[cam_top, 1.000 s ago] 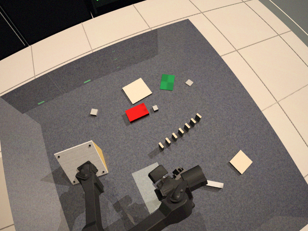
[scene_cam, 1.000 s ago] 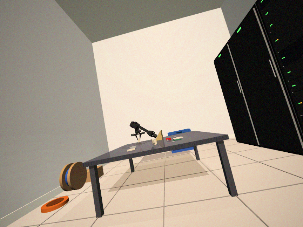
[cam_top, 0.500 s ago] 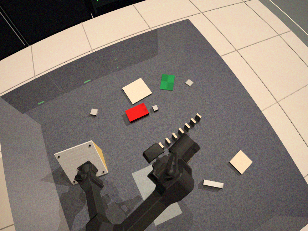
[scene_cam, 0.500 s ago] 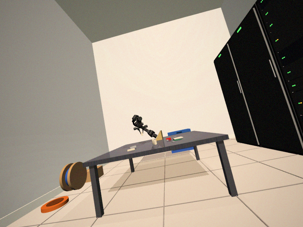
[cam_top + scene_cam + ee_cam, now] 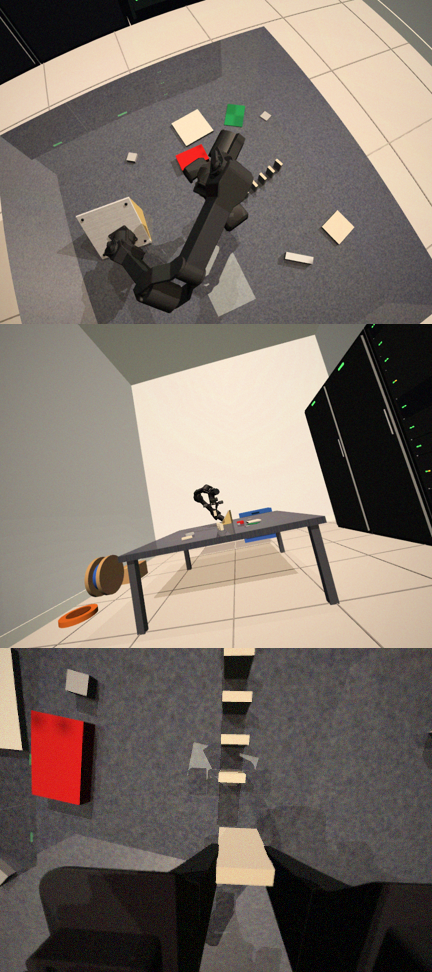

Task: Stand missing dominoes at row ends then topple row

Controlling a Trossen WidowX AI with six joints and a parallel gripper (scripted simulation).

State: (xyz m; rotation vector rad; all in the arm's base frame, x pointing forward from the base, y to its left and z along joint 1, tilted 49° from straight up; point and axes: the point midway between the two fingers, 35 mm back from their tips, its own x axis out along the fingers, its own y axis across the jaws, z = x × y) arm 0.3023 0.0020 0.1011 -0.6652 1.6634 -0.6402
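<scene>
The gripper (image 5: 240,852), partly closed, grips 1 cream domino (image 5: 244,850) (image 5: 215,513) (clear of the table (image 5: 265,524)).

Bright red block (image 5: 191,155) (image 5: 57,758) (image 5: 240,522), green checkered square (image 5: 234,115), cream dominoes (image 5: 278,162) (image 5: 235,739), black tool (image 5: 209,170) (image 5: 215,508) (image 5: 240,852), speckled blue-grey tabletop (image 5: 286,209) (image 5: 209,541) (image 5: 340,748)

Your black arm (image 5: 206,489) is up over the bench (image 5: 223,541), a pale domino in the tool (image 5: 215,512).
So yeah, you've got the pale domino row (image 5: 219,526) standing below it, right by that tan wedge-looking piece (image 5: 227,517). The little red block (image 5: 240,522) sits off to the right, and the big black cabinets (image 5: 352,439) fill the right side of your view.
</scene>
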